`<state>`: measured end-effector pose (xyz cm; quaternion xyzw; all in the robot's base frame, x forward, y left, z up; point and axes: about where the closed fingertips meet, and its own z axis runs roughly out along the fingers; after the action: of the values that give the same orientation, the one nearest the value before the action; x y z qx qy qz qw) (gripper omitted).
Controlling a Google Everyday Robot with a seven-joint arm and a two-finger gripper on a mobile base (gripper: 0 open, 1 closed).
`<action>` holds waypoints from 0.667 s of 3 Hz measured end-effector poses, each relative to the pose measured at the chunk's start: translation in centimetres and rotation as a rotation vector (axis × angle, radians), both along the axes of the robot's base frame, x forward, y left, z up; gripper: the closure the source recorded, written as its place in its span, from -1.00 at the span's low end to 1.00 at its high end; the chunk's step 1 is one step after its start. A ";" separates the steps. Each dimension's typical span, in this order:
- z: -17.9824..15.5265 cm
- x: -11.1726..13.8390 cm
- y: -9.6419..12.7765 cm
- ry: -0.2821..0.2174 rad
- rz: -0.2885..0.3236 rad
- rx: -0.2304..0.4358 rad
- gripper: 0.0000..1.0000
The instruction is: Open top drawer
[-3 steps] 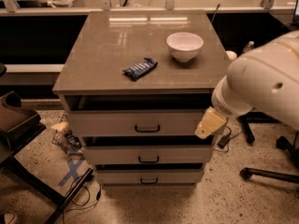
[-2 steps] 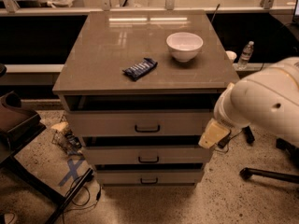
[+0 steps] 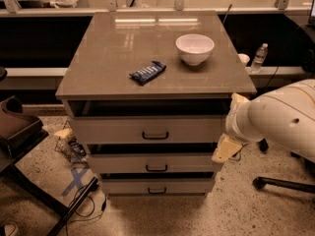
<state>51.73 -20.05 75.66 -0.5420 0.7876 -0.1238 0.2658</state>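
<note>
A dark blue snack packet (image 3: 147, 72) lies left of a white round bowl (image 3: 195, 48) on the brown bench (image 3: 98, 58) atop the cabinet. Below, the pale grey top drawer (image 3: 108, 130) stands slightly out, with a dark gap above its front. The robot's cream pincer (image 3: 225, 150) hangs at the cabinet's right edge beside the grey middle drawer (image 3: 123, 163); wide or narrow, I cannot tell.

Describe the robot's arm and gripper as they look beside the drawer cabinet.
The arm is a bulky, rounded, smooth white shell that narrows through a ringed joint toward its end. The gripper sits by the cabinet's right edge, just below the level of the top drawer. It is a small, cream-yellow, wedge-shaped piece, darker in tone than the arm.
</note>
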 end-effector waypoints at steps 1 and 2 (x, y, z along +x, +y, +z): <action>0.0 0.0 0.0 0.000 -0.001 -0.001 -1.00; -1.6 0.4 0.5 0.027 0.023 -0.008 -1.00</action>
<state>52.15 -19.59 74.02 -0.5536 0.7844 -0.1165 0.2544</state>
